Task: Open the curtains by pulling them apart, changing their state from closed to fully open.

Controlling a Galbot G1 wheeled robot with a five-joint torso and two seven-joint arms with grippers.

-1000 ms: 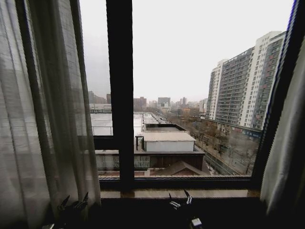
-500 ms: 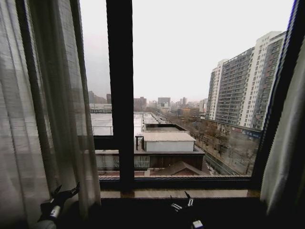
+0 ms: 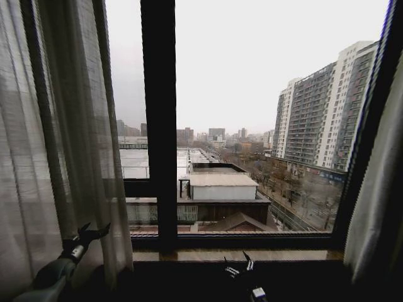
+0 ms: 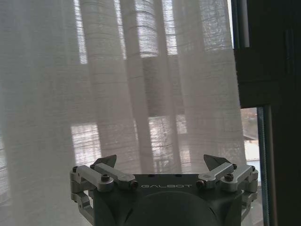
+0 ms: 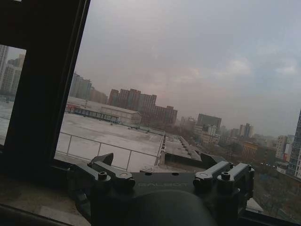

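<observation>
Left gripper [image 3: 87,234] jaws apart, facing left curtain [image 3: 56,145]; we judge: bite bunched inner fold, pull outward. Right gripper [image 3: 237,265] apart, low by sill [image 3: 283,255].

Two curtains were counted: one at left [image 3: 56,138], one at right [image 3: 381,207]. Two pincers were counted: left pincer [image 3: 88,233], right pincer [image 3: 238,264]. One vertical window frame bar [image 3: 158,126] stood between.
</observation>
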